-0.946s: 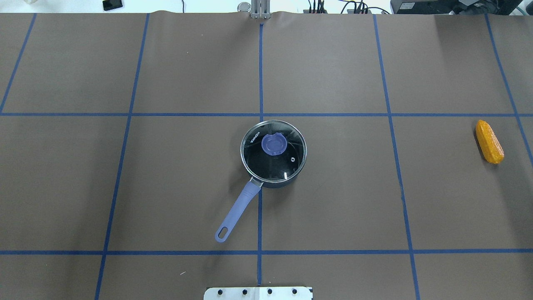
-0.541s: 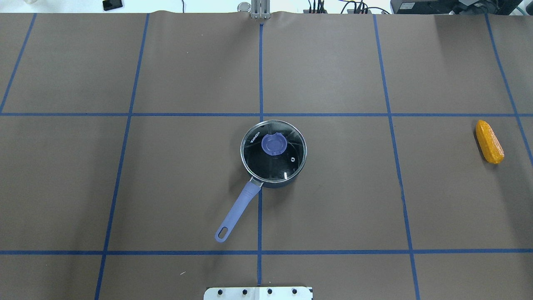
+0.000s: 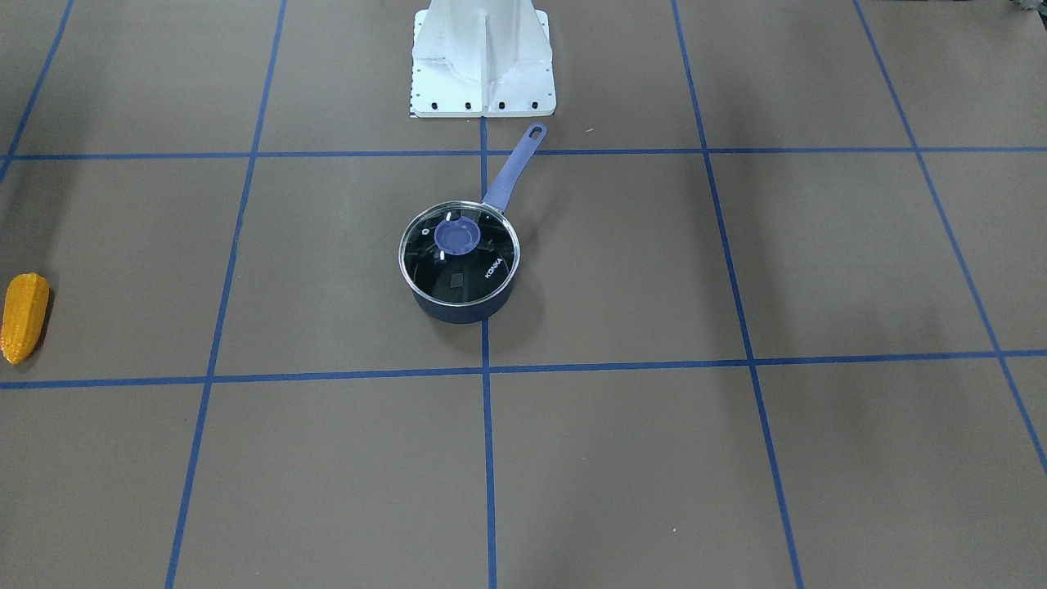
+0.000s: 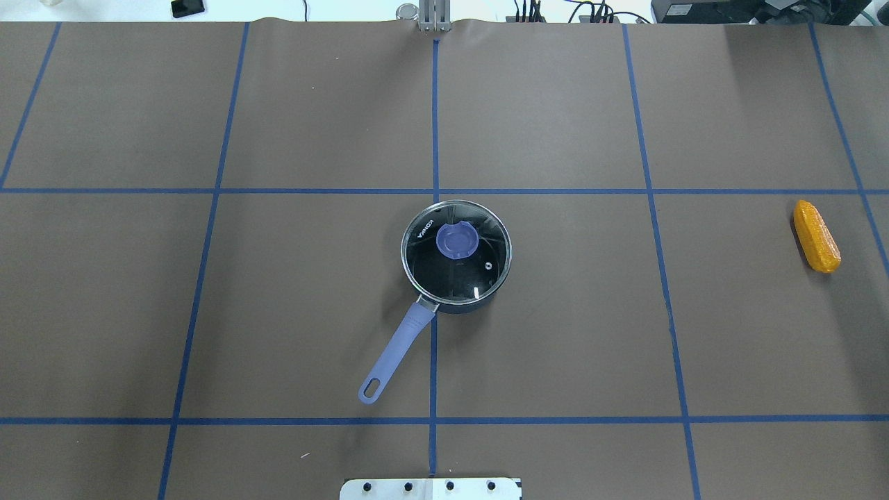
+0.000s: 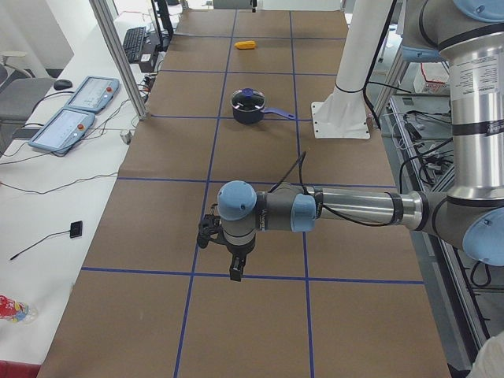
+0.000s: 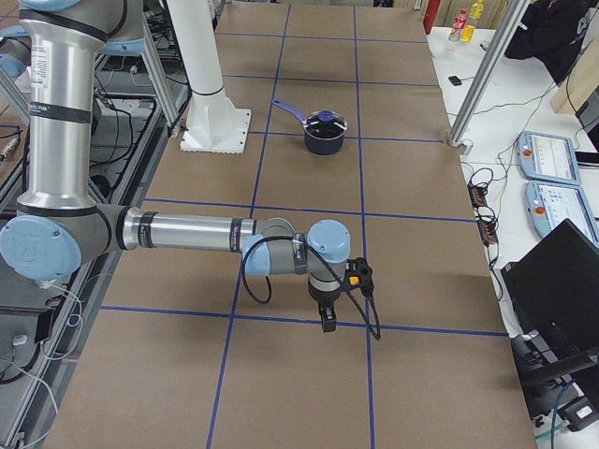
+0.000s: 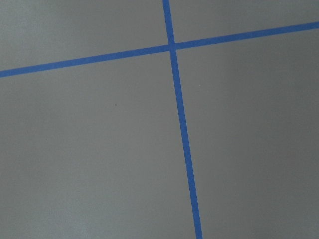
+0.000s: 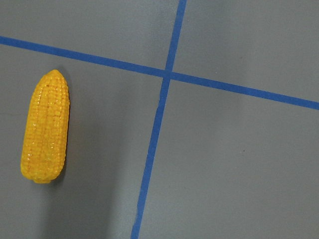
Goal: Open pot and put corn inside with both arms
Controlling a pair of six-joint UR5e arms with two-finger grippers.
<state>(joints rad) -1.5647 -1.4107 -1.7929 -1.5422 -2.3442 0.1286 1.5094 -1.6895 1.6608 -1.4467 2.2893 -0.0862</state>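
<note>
Left gripper [image 5: 234,266] and right gripper [image 6: 328,316] hung low over the brown table [image 4: 292,312], far out toward its two ends. Only the side cameras caught them, so I could not tell whether my fingers were spread or pressed together. The corn [image 4: 817,236] lay flat on my right side, beside a crossing of blue tape lines [image 8: 167,74] and well apart from the pot [image 4: 455,257]. That pot stood mid-table with its glass lid [image 3: 459,254] on, its handle [image 4: 396,351] pointing toward my base [image 3: 483,57].
</note>
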